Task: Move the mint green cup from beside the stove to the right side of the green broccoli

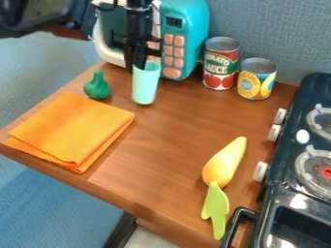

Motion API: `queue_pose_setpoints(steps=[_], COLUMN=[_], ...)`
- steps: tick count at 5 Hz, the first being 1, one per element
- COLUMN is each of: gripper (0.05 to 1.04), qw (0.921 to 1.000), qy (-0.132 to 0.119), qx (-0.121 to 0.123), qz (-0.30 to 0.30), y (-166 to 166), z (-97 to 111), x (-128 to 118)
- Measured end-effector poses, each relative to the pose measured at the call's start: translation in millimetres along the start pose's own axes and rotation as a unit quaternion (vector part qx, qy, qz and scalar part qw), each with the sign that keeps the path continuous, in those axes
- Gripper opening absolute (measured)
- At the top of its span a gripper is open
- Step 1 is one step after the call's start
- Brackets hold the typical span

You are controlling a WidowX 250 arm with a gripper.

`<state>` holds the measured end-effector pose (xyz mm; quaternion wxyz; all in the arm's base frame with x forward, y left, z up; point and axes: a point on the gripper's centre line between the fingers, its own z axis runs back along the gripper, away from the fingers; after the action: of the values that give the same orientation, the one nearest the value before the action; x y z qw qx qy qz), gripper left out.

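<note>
Your gripper [136, 65] is clamped on the mint-green cup [145, 86] by its rim, probably to keep it upright; the folded orange cloth [72, 127] lies flat, nearer the camera than the gripper.

A pale mint cup [146, 86] (slim, tapered), upright before the toy microwave [190, 13].

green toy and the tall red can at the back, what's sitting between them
In the camera view, a pale teal cup is between the green toy and the red can, with the gripper at its rim and the toy microwave behind.
</note>
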<state>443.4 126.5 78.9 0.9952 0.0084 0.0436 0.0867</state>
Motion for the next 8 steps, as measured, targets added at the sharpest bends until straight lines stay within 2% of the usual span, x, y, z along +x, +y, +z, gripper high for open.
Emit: queue_pose_setpoints(steps=[1,3,4,5,6,7,8], gripper=[0.089,0.111,0.295,0.575,0.874,1.009,1.005], qw=[0.9999,0.9998,0.9995,0.9989,0.9991,0.9986,0.9965], qy=[-0.009,-0.001,0.008,0.02,-0.011,-0.035,-0.079], qx=[-0.008,-0.016,-0.031,-0.042,-0.039,-0.036,-0.027], qz=[0.01,0.011,0.005,0.006,0.012,0.017,0.008], y=[17,17,13,10,15,23,21], z=[-5,-9,-12,-23,-1,16,38], x=[7,5,2,-4,-10,-22,-38])
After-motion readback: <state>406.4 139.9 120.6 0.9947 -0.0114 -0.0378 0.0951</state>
